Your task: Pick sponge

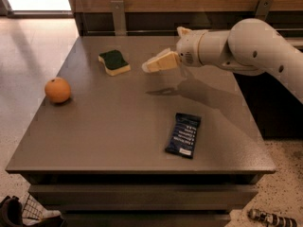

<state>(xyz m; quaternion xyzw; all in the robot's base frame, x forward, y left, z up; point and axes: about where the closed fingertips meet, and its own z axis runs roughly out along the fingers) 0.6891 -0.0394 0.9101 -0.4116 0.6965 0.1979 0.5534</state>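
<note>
Counter (118, 141): flat grey top, carries every item.

Arm (255, 46): enters from the right of the view, above the far half of the counter.

Dark snack packet (183, 135): near the front edge, well apart from the work.

Orange (57, 90): left side, well apart.

Sponge (114, 62): far left-centre, lying flat, green face up, nothing touching it.

Hand (154, 65): hangs above the counter near the sponge, to its right in view, holding nothing. It stands fully open.

Recommendation: I would centre the hand over the sponge, keep it open wider than the short side, descend straight and close on the foam flanks.
</note>
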